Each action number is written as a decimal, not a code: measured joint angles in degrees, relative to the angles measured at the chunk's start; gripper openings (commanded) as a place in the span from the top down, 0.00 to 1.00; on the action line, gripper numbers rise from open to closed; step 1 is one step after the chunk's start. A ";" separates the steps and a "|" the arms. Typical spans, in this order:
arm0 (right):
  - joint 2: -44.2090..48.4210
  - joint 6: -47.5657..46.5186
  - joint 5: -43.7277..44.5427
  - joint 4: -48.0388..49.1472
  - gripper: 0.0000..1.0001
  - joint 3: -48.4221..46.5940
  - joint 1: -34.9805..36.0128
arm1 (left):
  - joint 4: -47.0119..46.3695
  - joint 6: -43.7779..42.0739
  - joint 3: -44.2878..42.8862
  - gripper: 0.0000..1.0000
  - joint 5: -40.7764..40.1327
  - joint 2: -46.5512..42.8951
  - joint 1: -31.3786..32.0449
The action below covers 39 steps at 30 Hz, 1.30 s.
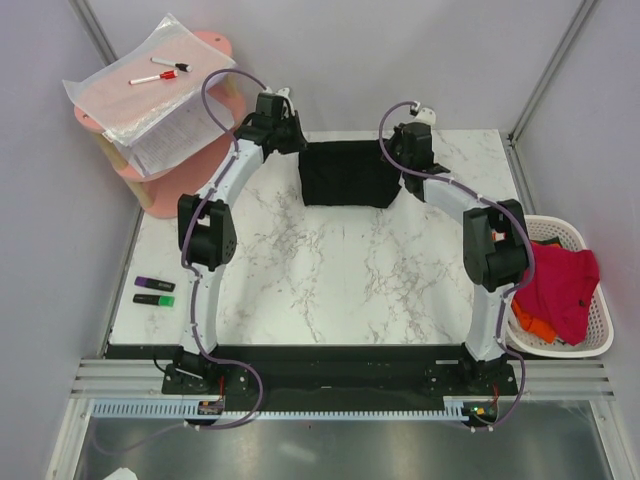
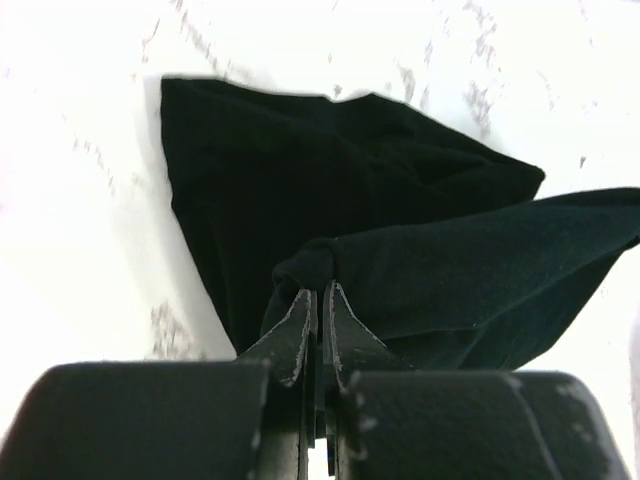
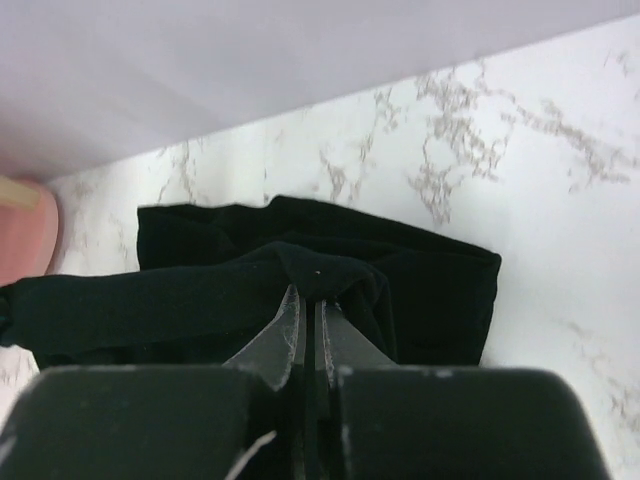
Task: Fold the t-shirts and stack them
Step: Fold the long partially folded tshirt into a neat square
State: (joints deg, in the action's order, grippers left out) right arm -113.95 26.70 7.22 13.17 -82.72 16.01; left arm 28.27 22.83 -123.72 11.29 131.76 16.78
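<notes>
1. Top view: the black t-shirt (image 1: 348, 175) sits at the far edge of the table (image 1: 330, 280), about midway along it. From up here it's a compact dark rectangle, wider than it is deep, doubled over on itself. The left gripper (image 1: 298, 148) is at its left end and the right gripper (image 1: 404, 168) at its right end. Just off the table's right edge, the white basket (image 1: 592, 335) holds a bunched-up red t-shirt (image 1: 560, 280) with a bit of an orange t-shirt (image 1: 530, 325) poking out underneath. Two highlighters (image 1: 153, 291) lie near the table's left edge.

2. Left wrist view: the left gripper (image 2: 320, 292) is clamped tight on a pinch of the black t-shirt (image 2: 260, 170), and the cloth puckers into a little knot right at the tips. One layer runs off to the right from there, pulled fairly taut and lifted off the rest. The lower layers lie flat on the marble with a pretty straight edge. It's plain matte black, and I can't make out any print.

3. Right wrist view: the right gripper (image 3: 308, 295) is also pinched closed on the black t-shirt (image 3: 430, 290), with a fold of fabric bulging over the tips. A band of cloth stretches away to the left. The folded body lies flat on the table close to the far edge, and its visible corner looks neat and square.
</notes>
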 measured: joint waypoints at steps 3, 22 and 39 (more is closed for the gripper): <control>-3.80 -0.09 0.59 0.04 1.00 -5.90 -0.90 | 0.20 -0.07 -6.40 0.98 0.57 4.00 -0.04; -37.09 2.49 6.49 -6.29 0.02 -40.48 -3.34 | -6.80 0.24 -3.91 0.00 -2.97 9.84 0.00; -11.91 1.92 1.66 5.53 0.02 -11.69 -3.65 | -17.88 1.22 18.62 0.00 1.92 -5.62 2.69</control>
State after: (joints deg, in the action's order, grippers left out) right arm -125.86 28.62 8.88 18.70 -94.41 12.36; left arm 10.39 24.05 -105.10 13.21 126.15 19.46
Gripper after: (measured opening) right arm 0.982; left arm 0.995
